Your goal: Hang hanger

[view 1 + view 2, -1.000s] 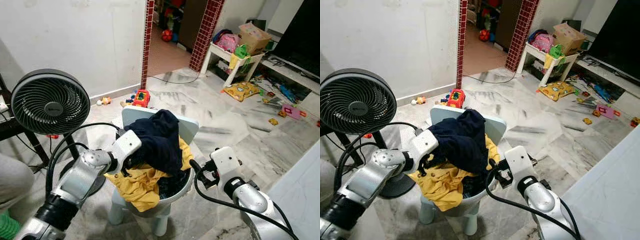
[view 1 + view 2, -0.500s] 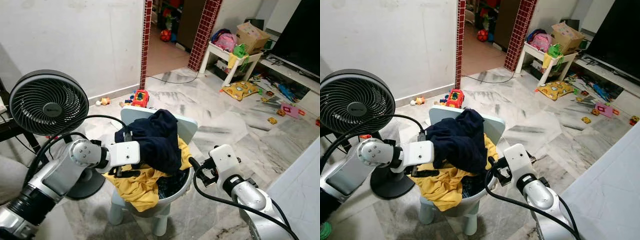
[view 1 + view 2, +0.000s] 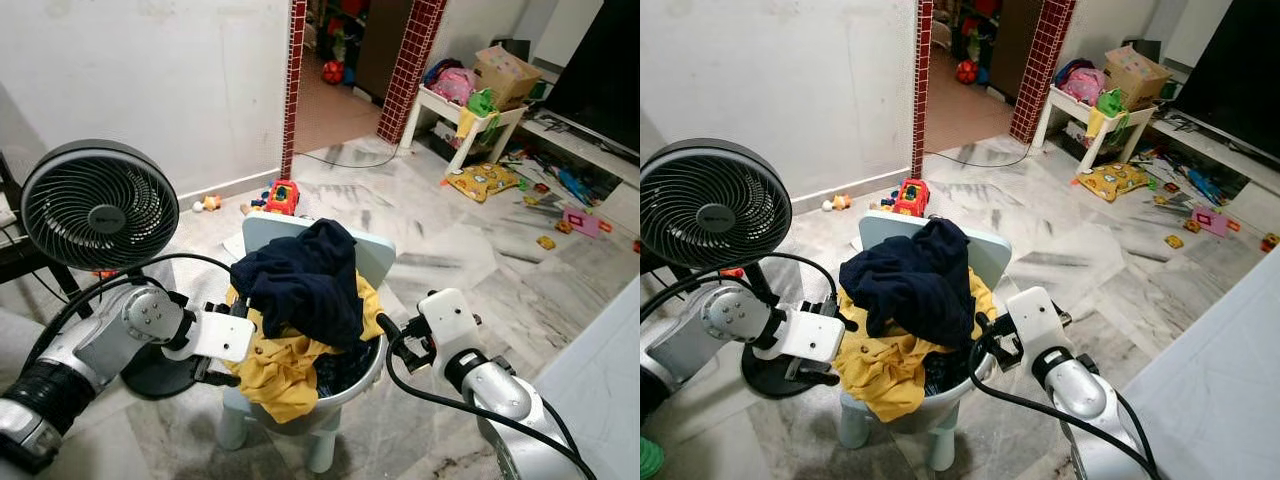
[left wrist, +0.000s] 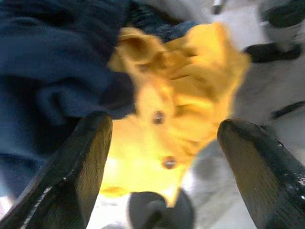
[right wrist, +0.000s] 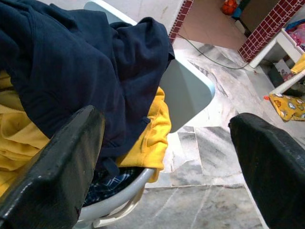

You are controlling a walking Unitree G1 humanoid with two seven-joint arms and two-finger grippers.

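Navy garment [image 3: 305,285] heaped over yellow shirt [image 3: 285,365] in basin [image 3: 975,385], both grippers' fingers spread, grasping nothing

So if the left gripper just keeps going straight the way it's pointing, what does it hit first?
Probably the crumpled yellow buttoned garment, which lies straight ahead between the open left gripper fingers. The dark navy cloth sits just beside that line, though depth is hard to judge.
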